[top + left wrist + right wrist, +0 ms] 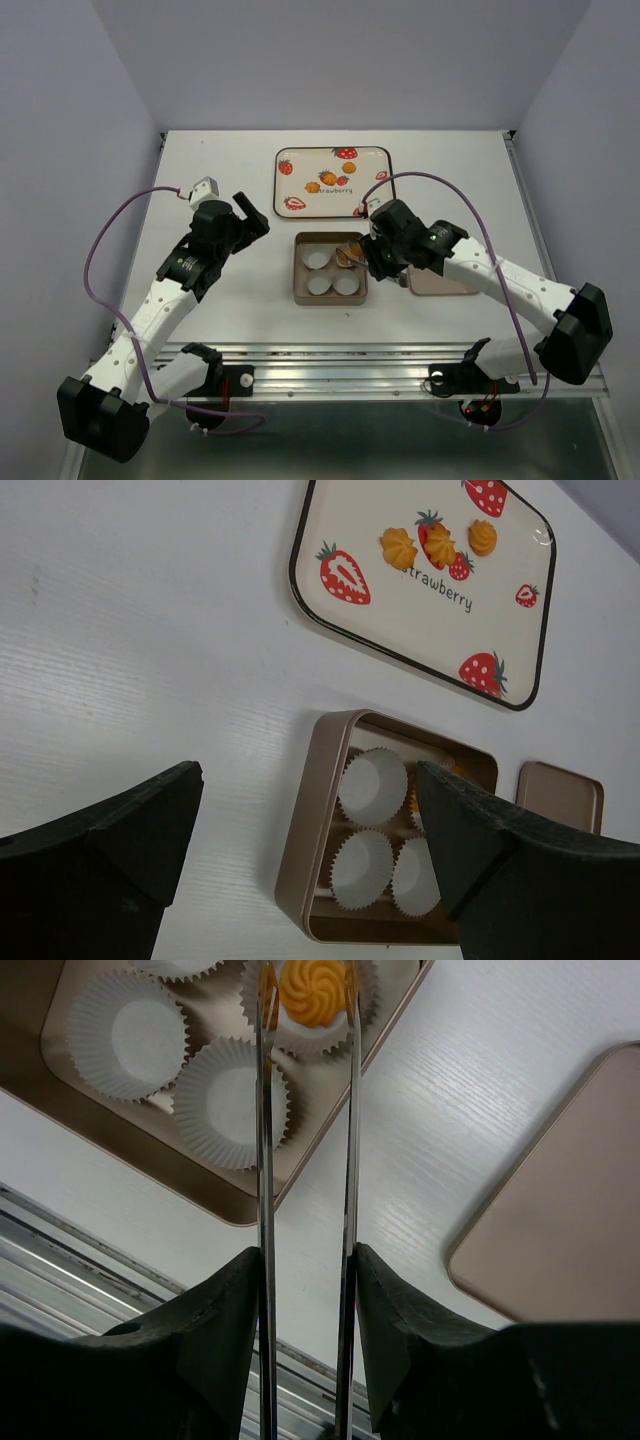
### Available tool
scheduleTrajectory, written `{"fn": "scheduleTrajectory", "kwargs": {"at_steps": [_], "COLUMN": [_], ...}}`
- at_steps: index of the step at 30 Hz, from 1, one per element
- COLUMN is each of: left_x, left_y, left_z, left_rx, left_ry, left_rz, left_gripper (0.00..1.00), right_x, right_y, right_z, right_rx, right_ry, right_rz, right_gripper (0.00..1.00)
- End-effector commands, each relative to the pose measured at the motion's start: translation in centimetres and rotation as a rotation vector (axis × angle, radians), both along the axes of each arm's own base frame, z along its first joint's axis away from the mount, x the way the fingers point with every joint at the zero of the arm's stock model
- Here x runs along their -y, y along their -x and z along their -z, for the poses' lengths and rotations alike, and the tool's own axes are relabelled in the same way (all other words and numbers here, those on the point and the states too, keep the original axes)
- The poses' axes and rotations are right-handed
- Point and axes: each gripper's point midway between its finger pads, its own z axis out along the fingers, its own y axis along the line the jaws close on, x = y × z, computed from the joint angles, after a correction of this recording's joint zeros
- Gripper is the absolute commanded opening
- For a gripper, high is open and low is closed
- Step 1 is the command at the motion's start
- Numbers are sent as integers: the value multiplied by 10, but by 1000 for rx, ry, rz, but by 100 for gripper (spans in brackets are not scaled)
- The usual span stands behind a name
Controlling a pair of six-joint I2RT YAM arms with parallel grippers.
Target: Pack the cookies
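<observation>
Three orange-yellow cookies (328, 178) (398, 548) lie on the strawberry-print tray (300, 155) at the back. A fourth cookie (312, 990) sits in a white paper cup in the far right corner of the square gold tin (300, 290) (305, 820). My right gripper (375, 255) (307, 1255) is shut on metal tongs (265, 1160), whose two blades flank that cookie. Whether they still pinch it I cannot tell. My left gripper (250, 215) (308, 775) hangs wide open above the table, left of the tin, holding nothing.
Three other white paper cups (125, 1035) in the tin hold nothing. The tin's flat gold lid (440, 285) (570, 1210) lies on the table just right of the tin, under my right arm. A metal rail runs along the table's near edge.
</observation>
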Motion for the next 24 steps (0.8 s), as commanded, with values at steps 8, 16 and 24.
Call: {"fn": "scheduleTrajectory", "kwargs": {"at_steps": [8, 16, 24], "left_x": [-3, -2, 1], "left_y": [0, -9, -25], "left_z": [-9, -14, -13], "left_rx": [36, 43, 44], "left_ry": [4, 1, -11], "left_rz": [-21, -28, -47], "left_gripper": [99, 99, 99], "right_x": [-7, 2, -19], "right_y": [3, -37, -105], "right_z": [-77, -110, -119], "right_rx": [162, 330, 401], "right_ry": [-181, -173, -194], "right_rz": [-38, 134, 180], "right_gripper": [46, 46, 48]}}
